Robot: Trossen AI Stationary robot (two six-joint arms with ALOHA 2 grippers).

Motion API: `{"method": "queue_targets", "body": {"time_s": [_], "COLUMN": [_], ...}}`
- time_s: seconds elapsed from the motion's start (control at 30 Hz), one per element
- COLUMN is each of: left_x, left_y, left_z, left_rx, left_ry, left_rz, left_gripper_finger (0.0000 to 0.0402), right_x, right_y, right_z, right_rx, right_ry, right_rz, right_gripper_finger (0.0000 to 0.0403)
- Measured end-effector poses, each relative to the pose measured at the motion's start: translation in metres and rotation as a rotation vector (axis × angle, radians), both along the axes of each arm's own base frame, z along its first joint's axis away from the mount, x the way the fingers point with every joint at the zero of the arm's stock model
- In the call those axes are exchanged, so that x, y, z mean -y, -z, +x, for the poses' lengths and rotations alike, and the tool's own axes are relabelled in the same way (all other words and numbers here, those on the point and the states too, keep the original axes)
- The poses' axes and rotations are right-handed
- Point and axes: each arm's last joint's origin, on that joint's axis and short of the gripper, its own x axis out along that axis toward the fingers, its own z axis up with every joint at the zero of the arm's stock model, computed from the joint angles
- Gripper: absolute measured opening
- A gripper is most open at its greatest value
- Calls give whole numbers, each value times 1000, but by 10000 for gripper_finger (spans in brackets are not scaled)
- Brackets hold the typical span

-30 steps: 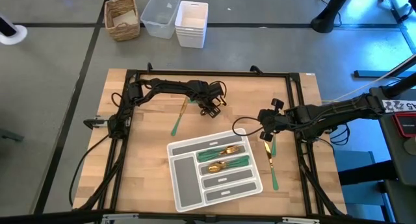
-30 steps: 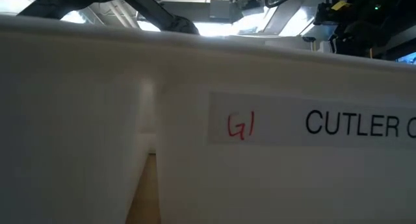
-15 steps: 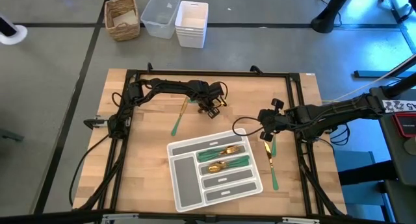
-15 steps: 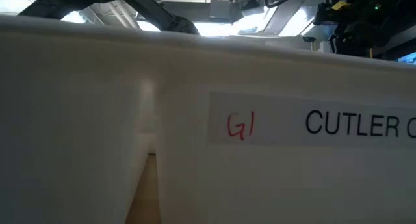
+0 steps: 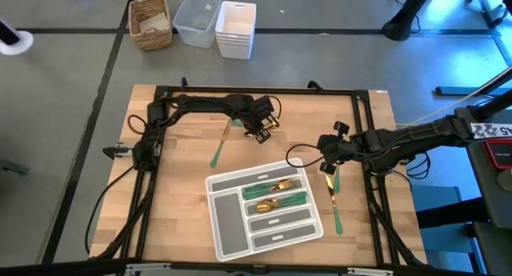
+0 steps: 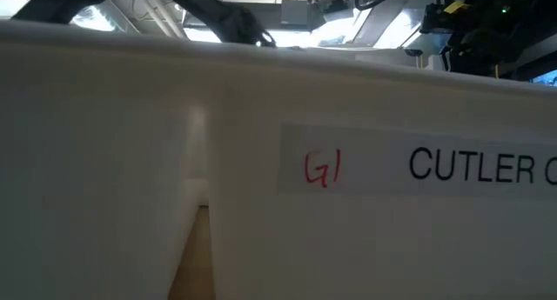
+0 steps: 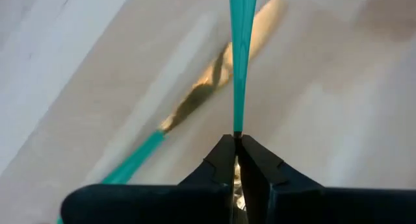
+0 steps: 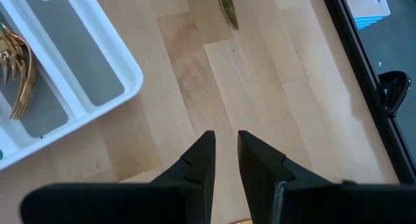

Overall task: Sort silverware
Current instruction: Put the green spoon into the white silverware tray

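Over the last second the left gripper [image 5: 265, 126] has gone from partly open to clenched, and the left wrist view shows why: its two dark fingers [image 7: 220, 164] are pinched tight on the end of a slim green-handled piece [image 7: 239, 49] that juts straight out ahead of them. The arm has also risen a little from the desk, which suggests the piece is being lifted. Whether it is a fork, spoon or knife cannot be told, since its gold head is hidden inside the fingers.

A second green-handled utensil [image 5: 222, 144] lies loose on the wood just beside the left gripper, untouched.

The right gripper [image 5: 329, 158] hangs near the right edge of the tray [image 5: 226, 214], its fingers [image 8: 196, 160] a little apart and holding nothing. Below it a gold knife [image 5: 330, 189] and another green handle [image 5: 337, 213] lie on the desk.

In the tray, forks [image 5: 272, 187] fill one compartment and spoons [image 5: 276, 202] the next; the others look bare.

So the pick appears made, and the likely next step is carrying this piece to its matching compartment. Several pieces remain outside the tray.
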Motion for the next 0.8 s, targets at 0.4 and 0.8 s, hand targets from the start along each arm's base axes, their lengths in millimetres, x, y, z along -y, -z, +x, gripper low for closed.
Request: {"method": "queue_targets", "body": {"time_s": [0.4, 0.8], "left_x": [74, 188], "left_y": [-29, -31], "left_z": [13, 26], "left_rx": [136, 224], "left_ry": [310, 618], "left_rz": [-167, -185], "left_gripper_finger": [3, 4], "right_x": [0, 2], "right_y": [0, 4], "right_z": [0, -10], "right_rx": [10, 19], "right_ry": [26, 273], "right_rz": [14, 112], "right_gripper_finger": [67, 67]}}
